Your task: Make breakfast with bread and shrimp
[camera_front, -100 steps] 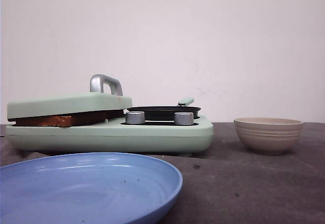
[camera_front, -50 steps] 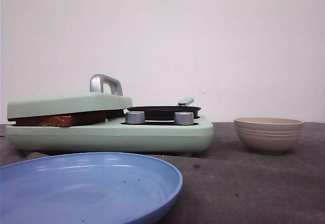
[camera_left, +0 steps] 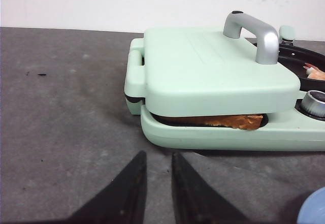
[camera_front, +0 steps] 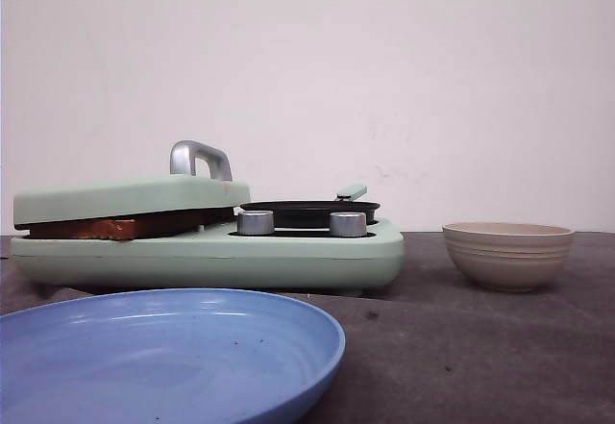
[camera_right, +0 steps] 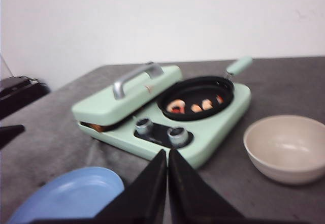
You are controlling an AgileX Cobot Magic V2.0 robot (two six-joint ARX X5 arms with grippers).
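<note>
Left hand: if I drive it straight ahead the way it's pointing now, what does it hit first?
Most likely the mint-green sandwich maker: the left hand points at the base's near edge, just below the closed lid with bread under it. Only bare table lies between, though depth is hard to judge.

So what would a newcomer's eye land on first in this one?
The mint-green breakfast maker across the table's left and middle, its lid down on the bread. Beside the lid, its black pan holds shrimp. A blue plate sits in front, a beige bowl to the right.
</note>
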